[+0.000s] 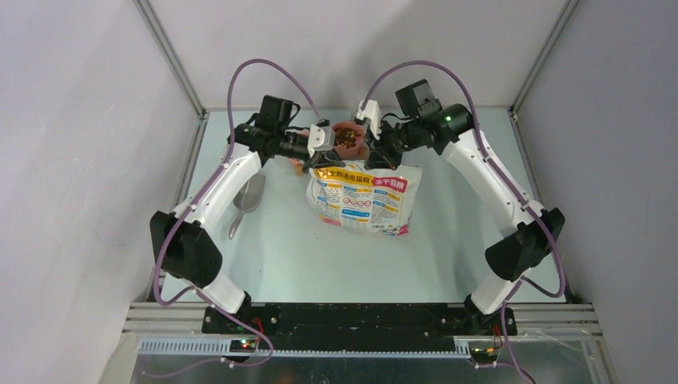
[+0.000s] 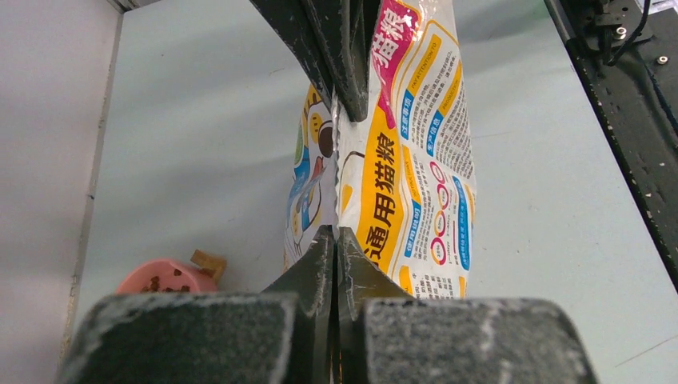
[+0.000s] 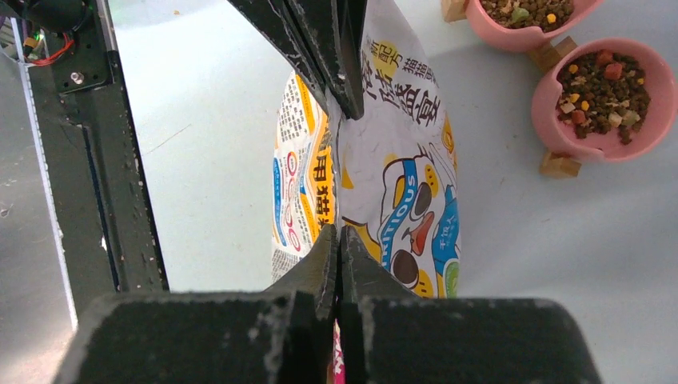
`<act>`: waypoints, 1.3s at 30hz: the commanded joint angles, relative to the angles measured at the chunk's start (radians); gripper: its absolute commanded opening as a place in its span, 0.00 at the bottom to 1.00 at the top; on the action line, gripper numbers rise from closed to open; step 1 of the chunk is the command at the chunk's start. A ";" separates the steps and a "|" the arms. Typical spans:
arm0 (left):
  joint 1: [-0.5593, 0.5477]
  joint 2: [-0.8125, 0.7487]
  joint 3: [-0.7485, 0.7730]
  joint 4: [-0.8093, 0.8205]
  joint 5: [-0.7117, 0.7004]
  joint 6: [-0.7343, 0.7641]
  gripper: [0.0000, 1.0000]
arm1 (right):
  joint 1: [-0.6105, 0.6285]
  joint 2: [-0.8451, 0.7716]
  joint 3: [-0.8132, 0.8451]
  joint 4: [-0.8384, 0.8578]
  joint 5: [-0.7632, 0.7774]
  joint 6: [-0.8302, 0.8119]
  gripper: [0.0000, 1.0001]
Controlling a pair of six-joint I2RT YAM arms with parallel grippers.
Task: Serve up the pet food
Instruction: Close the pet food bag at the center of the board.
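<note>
Left tool and right tool each clamp the edge of the printed bag. Near the right tool, pink bowls hold pet food.

Pale green table bearing a printed bag; metal scoop lying left of the bag, two pink bowls of pet food behind it.

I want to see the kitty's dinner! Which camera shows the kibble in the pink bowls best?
The right wrist view: kibble lies in two pink bowls, single pieces clear. The left wrist view catches just one bowl low in the corner, few pieces showing. The top view gives only a tiny dark patch.
</note>
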 commanded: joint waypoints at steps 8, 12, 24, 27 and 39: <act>0.129 -0.026 -0.022 -0.049 -0.216 0.029 0.00 | -0.123 -0.245 -0.195 -0.143 0.278 -0.054 0.00; 0.130 -0.023 -0.027 -0.055 -0.236 0.034 0.00 | -0.122 -0.299 -0.245 -0.143 0.317 -0.069 0.00; 0.147 -0.029 -0.033 -0.058 -0.278 0.042 0.00 | -0.114 -0.361 -0.327 -0.190 0.458 -0.083 0.00; 0.149 -0.034 -0.035 -0.058 -0.280 0.041 0.00 | -0.100 -0.366 -0.344 -0.205 0.537 -0.077 0.00; 0.155 -0.040 -0.039 -0.055 -0.276 0.038 0.00 | -0.106 -0.442 -0.404 -0.189 0.767 -0.084 0.00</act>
